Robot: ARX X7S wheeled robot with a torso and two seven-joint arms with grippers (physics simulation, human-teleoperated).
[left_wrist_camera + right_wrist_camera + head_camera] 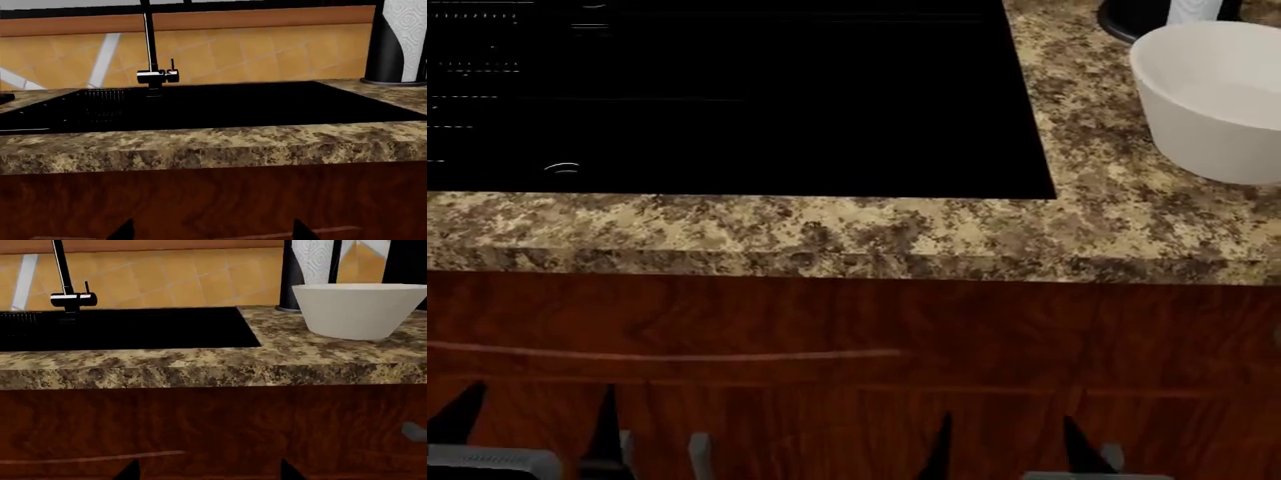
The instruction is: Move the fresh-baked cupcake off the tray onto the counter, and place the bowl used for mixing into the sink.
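Note:
The white bowl (pixel 1214 100) stands upright on the granite counter (pixel 827 225), to the right of the black sink (pixel 734 90). The right wrist view shows the same bowl (pixel 357 310) beside the sink (pixel 127 327). Both grippers hang low in front of the cabinet, below the counter edge. My left gripper (pixel 534 425) is open and empty under the sink's left part. Further right, below the sink's right part, my right gripper (pixel 1008 445) is open and empty too. The cupcake and the tray are out of view.
A black faucet (pixel 155 75) rises behind the sink (pixel 200 105). A paper-towel roll on a black holder (pixel 400 40) stands at the back of the counter, behind the bowl. The dark wood cabinet front (pixel 827 330) lies right ahead of both grippers.

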